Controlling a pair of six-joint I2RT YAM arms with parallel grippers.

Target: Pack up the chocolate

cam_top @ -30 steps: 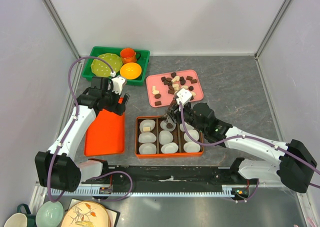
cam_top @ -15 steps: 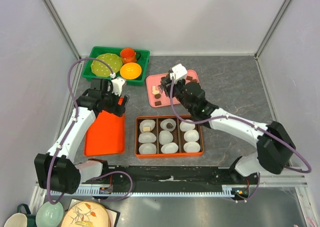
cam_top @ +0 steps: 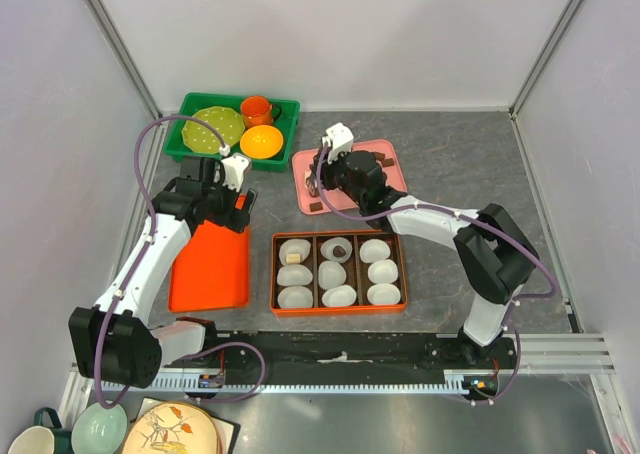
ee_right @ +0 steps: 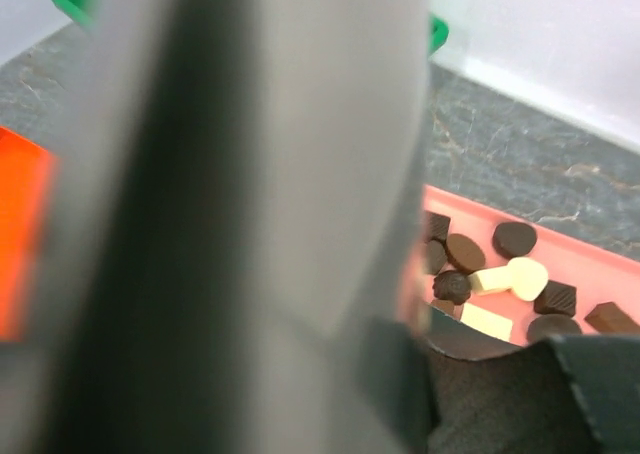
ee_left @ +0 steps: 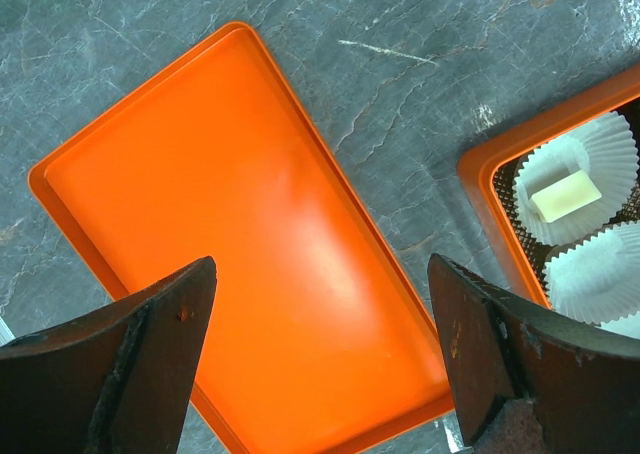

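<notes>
The chocolate [cam_top: 316,206] lies loose on a pink tray [cam_top: 398,184]; in the right wrist view dark and cream pieces [ee_right: 515,239] show on that tray [ee_right: 590,259]. An orange box [cam_top: 338,311] holds white paper cups, with a dark piece [cam_top: 340,249] in the top middle cup and a cream piece [ee_left: 565,195] in the top left one. My right gripper [cam_top: 322,176] hovers over the pink tray's left part; its wrist view is mostly a blurred grey shape, so its jaws are unreadable. My left gripper [ee_left: 320,274] is open and empty above the flat orange tray [ee_left: 250,224].
A green bin [cam_top: 285,109] with a green plate, an orange cup and an orange bowl stands at the back left. The flat orange tray [cam_top: 210,269] lies left of the box. Cups and plates [cam_top: 100,429] sit below the near rail. Walls close in on three sides.
My right arm has swung from above the box's top middle cup back to the pink tray, leaving a dark piece in that cup. The left arm has not moved.
</notes>
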